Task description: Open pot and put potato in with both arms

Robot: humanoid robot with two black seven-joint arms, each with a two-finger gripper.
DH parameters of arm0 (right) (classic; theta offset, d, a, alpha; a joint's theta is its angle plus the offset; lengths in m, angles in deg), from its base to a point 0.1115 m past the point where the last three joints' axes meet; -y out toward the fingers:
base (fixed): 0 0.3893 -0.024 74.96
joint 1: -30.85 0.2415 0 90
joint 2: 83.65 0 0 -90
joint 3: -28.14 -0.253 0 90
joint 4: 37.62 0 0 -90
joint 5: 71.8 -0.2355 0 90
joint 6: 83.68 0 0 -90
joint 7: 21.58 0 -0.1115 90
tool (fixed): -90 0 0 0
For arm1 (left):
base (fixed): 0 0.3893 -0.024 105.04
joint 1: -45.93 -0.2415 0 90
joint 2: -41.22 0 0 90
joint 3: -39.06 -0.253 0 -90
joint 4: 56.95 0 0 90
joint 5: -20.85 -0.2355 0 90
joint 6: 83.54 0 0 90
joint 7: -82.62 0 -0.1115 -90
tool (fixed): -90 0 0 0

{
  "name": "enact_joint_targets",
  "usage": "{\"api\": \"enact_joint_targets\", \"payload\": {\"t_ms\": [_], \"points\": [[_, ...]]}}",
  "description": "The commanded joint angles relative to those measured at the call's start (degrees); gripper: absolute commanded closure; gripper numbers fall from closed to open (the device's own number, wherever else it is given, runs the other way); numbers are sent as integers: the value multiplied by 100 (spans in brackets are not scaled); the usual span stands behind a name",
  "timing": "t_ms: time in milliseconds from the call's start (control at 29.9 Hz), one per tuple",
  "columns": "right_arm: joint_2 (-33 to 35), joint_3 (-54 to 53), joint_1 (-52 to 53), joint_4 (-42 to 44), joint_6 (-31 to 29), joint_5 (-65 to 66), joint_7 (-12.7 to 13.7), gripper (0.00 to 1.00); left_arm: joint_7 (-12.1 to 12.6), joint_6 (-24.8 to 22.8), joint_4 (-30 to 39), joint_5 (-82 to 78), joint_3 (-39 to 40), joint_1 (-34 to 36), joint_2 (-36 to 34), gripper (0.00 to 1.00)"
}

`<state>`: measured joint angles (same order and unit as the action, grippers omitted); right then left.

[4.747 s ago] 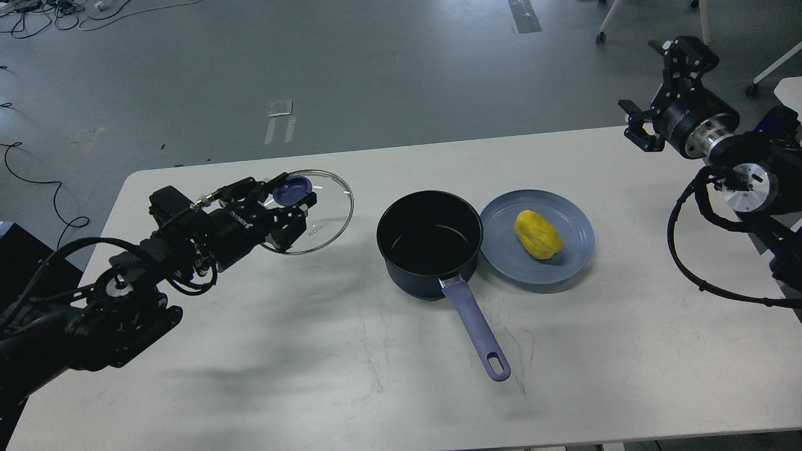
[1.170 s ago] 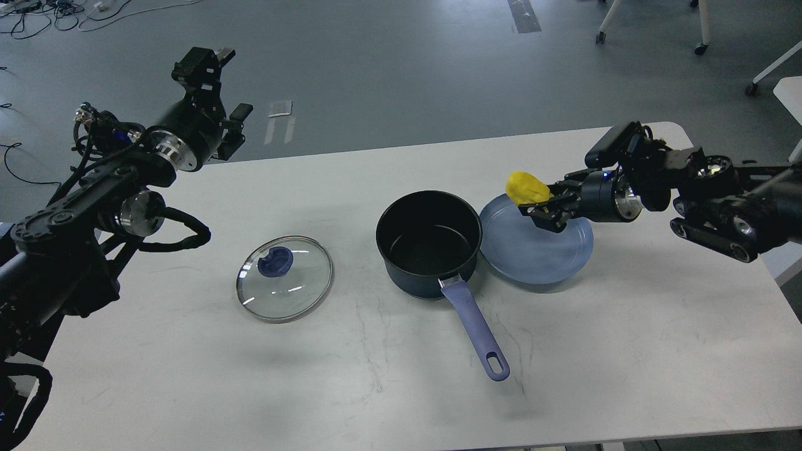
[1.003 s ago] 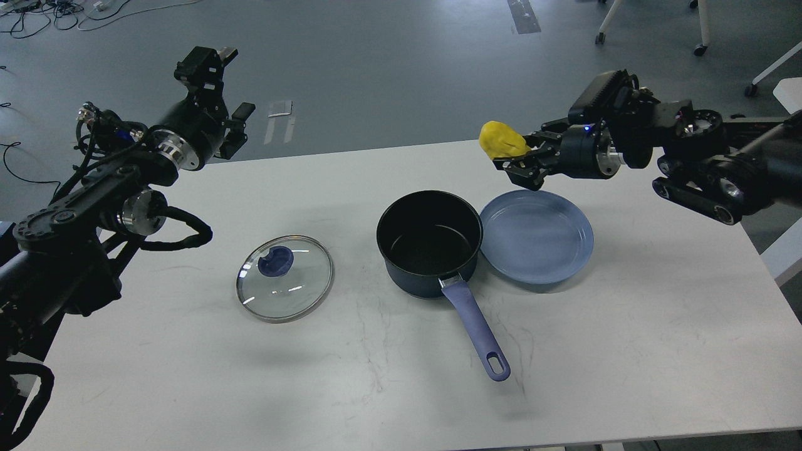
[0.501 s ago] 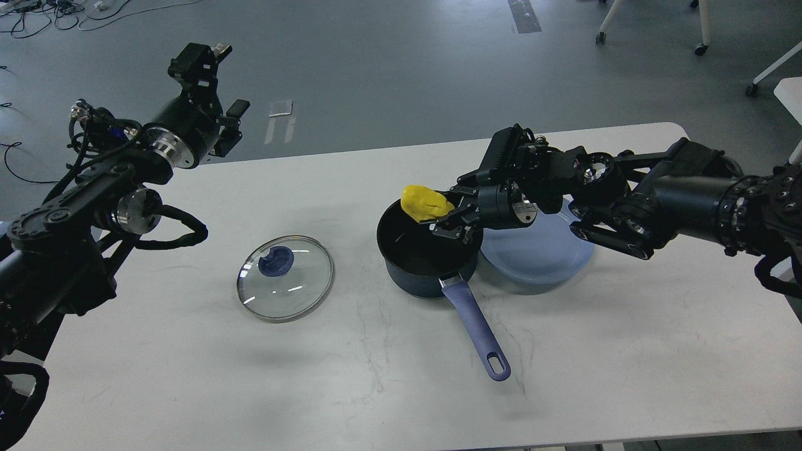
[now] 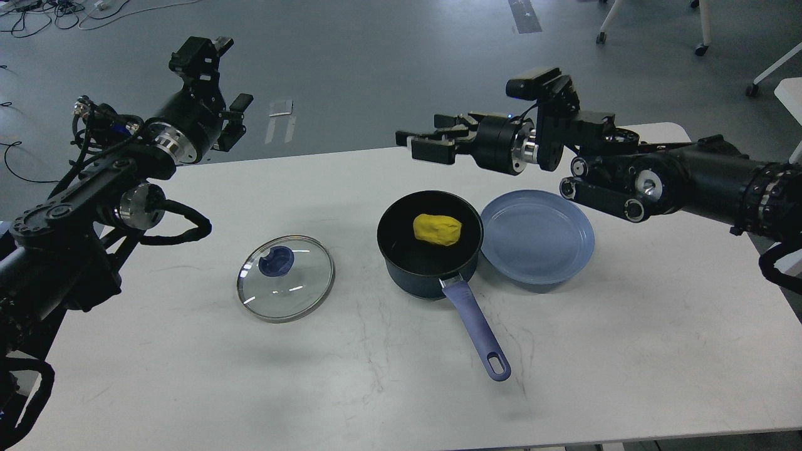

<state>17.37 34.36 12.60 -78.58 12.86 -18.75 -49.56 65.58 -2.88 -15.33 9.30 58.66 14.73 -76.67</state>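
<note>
The dark navy pot (image 5: 401, 266) stands open at the middle of the white table, its lavender handle (image 5: 477, 335) pointing toward me. The yellow potato (image 5: 437, 229) lies inside the pot. My right gripper (image 5: 420, 141) is open and empty, raised above and behind the pot. My left gripper (image 5: 216, 81) is open and empty, held high at the far left, beyond the table's back edge. The glass lid (image 5: 286, 279) with a blue knob lies flat on the table to the left of the pot.
An empty flat blue plate (image 5: 539, 241) touches the pot's right side. The table (image 5: 626, 351) has rounded corners. Chair legs and cables lie on the grey floor beyond it.
My right gripper carried the potato from above the plate over the pot, let it go into the pot, and has risen open. The left arm has opened its gripper and risen.
</note>
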Motion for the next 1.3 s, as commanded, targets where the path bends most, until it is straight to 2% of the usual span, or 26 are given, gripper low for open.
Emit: {"api": "enact_joint_targets", "payload": {"t_ms": [0, 67, 134, 201, 401, 535, 602, 669, 702, 869, 1070, 1203, 1270], "points": [[120, -988, -65, 44, -644, -2659, -2, 0, 16, -146, 3, 258, 218, -62, 152, 1], [199, -1436, -153, 88, -698, -3838, -2, 0, 17, -295, 3, 390, 341, -123, 205, 2], [208, -1728, -241, 88, -663, -4459, 73, 0, 16, -366, 3, 452, 395, -220, 214, 2], [226, -2298, -512, 45, -759, -5258, 406, 0, 25, -489, 3, 566, 509, -317, 293, 1], [217, -3038, -1189, 44, -1295, -5375, 1048, 0, 60, -867, 12, 716, 807, -589, 337, 2], [173, -3074, -1331, 62, -1261, -5375, 1084, 0, 122, -964, 12, 848, 869, -703, 337, 1], [164, -3074, -1366, 62, -1261, -5375, 1093, 0, 393, -991, 12, 1067, 931, -800, 328, 2], [155, -3074, -1392, 44, -1261, -5375, 1102, 0, 780, -999, 12, 1313, 1053, -914, 302, 2], [155, -3074, -1392, 44, -1261, -5375, 1128, 0, 807, -1008, 12, 1314, 1063, -923, 293, 1], [94, -3074, -1384, 27, -1261, -5402, 1400, 0, 790, -1096, 12, 1323, 1072, -932, 267, 2], [15, -3100, -1506, 18, -1287, -5472, 1471, 0, 693, -1131, 12, 1340, 1080, -932, 240, 2], [6, -3424, -1761, -35, -1279, -5507, 1778, 0, 684, -1131, 12, 1323, 1080, -923, 240, 2], [-3, -3460, -1797, -35, -1261, -5507, 1779, 0, 684, -1131, 12, 1314, 1080, -915, 249, 1]]}}
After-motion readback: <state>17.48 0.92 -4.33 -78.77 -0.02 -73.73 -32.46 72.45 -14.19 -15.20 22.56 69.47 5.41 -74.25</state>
